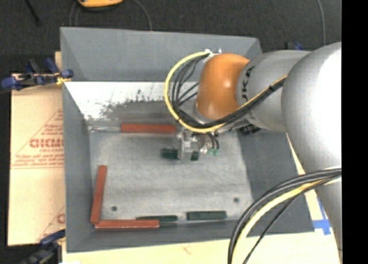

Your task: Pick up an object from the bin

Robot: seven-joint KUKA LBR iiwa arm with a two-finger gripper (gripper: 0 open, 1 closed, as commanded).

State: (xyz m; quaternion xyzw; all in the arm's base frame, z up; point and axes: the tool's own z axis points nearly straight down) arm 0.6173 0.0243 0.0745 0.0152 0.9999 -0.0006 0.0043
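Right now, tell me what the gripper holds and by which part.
It cannot be told. The gripper is down beside a small dark green block, but no grasp on it can be seen.

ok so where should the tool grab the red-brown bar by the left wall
Probably near the middle of the red-brown bar, coming straight down from above with the tool closing across its narrow width. It is long and thin, lying flat along the left wall. Its front end meets a second red-brown bar at the corner, so the middle looks freer.
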